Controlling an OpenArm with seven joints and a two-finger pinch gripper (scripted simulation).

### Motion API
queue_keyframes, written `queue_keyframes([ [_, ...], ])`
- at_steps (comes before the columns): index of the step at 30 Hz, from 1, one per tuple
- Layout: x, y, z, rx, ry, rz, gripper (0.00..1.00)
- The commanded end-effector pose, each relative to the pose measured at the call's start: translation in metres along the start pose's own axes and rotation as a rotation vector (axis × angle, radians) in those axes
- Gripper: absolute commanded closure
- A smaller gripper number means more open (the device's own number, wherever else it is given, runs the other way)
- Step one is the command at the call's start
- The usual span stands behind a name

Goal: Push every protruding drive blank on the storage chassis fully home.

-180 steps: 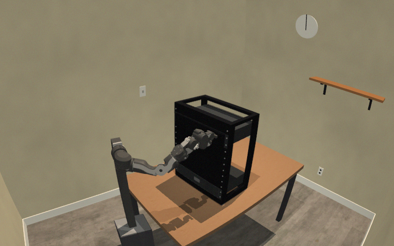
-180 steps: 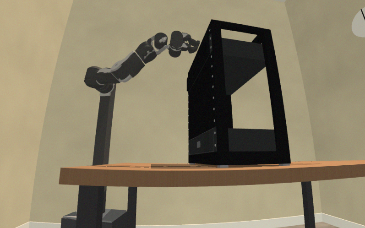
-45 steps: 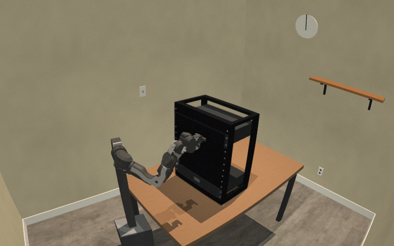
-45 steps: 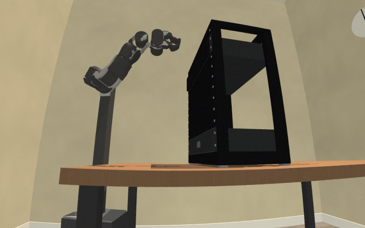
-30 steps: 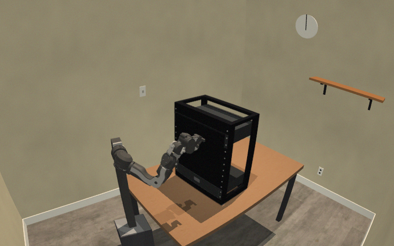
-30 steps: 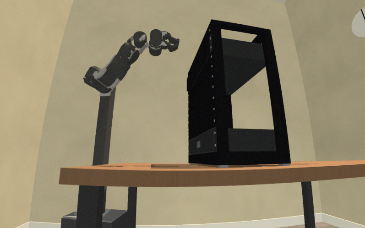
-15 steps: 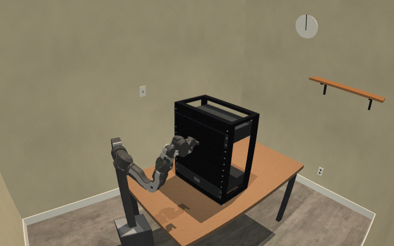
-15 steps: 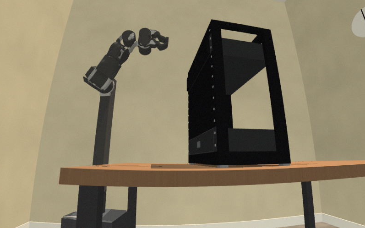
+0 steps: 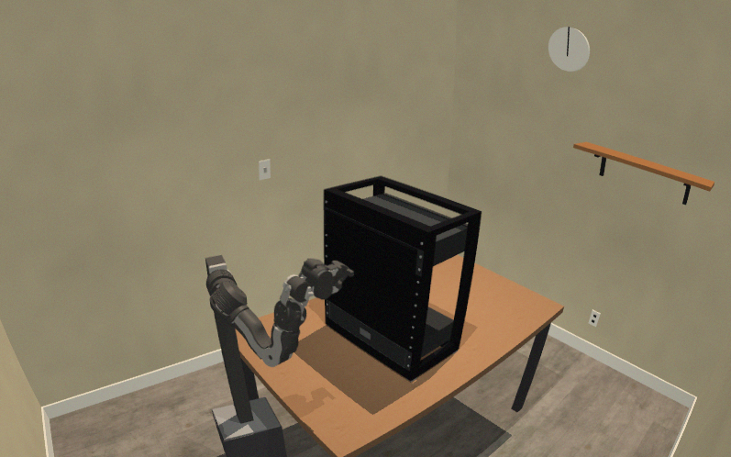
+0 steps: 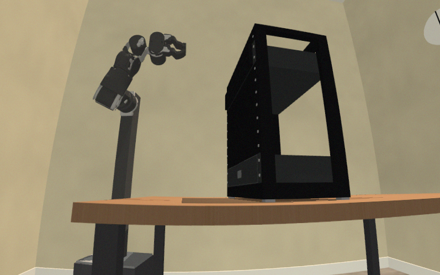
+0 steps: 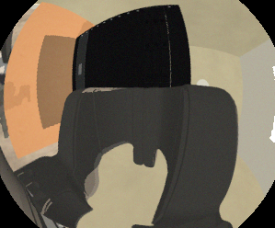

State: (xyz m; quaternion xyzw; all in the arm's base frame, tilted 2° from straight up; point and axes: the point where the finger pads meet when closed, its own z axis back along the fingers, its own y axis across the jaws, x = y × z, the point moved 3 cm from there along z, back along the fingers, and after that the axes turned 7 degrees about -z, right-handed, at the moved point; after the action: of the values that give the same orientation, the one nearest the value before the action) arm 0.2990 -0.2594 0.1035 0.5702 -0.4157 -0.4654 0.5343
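The black rack [image 9: 399,272] stands on the wooden table, its dark front face turned toward the arm. The storage chassis with the drive blanks fills the upper front [image 9: 371,266]; the blanks are too dark to tell apart, and I cannot see any that stand out. From the side, the front panel [image 10: 240,85] looks even. My gripper [image 9: 347,273] [image 10: 181,48] is shut and empty, held in the air well in front of the rack's upper front, apart from it. In the wrist view the closed fingers [image 11: 145,153] fill the lower half, with the rack front [image 11: 135,48] beyond.
A grey unit with a small label [image 9: 365,333] sits at the rack's bottom front. The arm's post [image 10: 124,153] stands at the table's left edge. A wall shelf [image 9: 643,165] and a clock [image 9: 568,49] are far off on the right wall.
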Motion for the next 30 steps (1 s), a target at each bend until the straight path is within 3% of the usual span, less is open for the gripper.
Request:
queue_keyframes([
  [1,-0.001,0.0,0.006,-0.008,0.007,-0.002,1.0],
  [6,0.0,0.0,0.023,-0.008,0.006,-0.003,1.0],
  [15,0.001,0.0,0.037,-0.008,0.006,-0.003,1.0],
  [30,0.001,0.0,0.04,-0.008,0.007,-0.003,1.0],
])
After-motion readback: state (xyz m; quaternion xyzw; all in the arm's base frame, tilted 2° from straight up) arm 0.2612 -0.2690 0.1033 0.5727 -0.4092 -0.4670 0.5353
